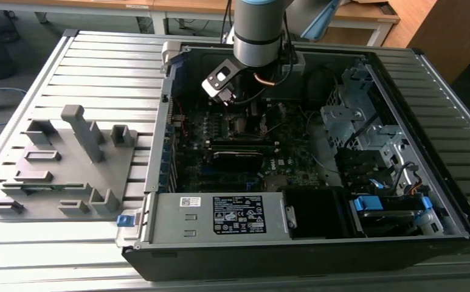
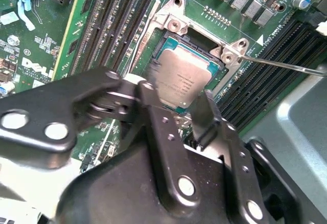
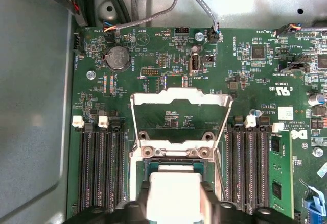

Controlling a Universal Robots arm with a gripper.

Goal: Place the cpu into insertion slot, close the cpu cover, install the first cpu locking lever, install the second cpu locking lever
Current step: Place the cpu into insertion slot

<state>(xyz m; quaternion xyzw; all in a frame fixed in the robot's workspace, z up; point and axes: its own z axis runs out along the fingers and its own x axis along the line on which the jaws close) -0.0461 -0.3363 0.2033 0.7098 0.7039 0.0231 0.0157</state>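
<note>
The cpu (image 3: 176, 185), a silver-topped square chip, sits between my gripper's (image 3: 176, 196) two black fingers (image 3: 144, 198), in the insertion slot (image 3: 153, 164). In the second wrist view the cpu (image 2: 181, 76) lies slightly tilted at the socket's dark rim (image 2: 164, 44), my gripper (image 2: 176, 105) half open at its near edge. The cpu cover (image 3: 179, 99), a silvery cut-out frame, stands flipped open beyond the socket. A thin wire locking lever (image 2: 286, 65) sticks out, unlatched. In the exterior view the gripper (image 1: 228, 100) hangs just above the socket (image 1: 247, 126) inside the case.
Black memory slots (image 3: 97, 168) flank the socket on both sides, with a green memory stick (image 3: 278, 168) in one. The case holds a power supply (image 1: 218, 213) and drive cage (image 1: 365, 134). A grey parts fixture (image 1: 56, 164) lies at the exterior view's left.
</note>
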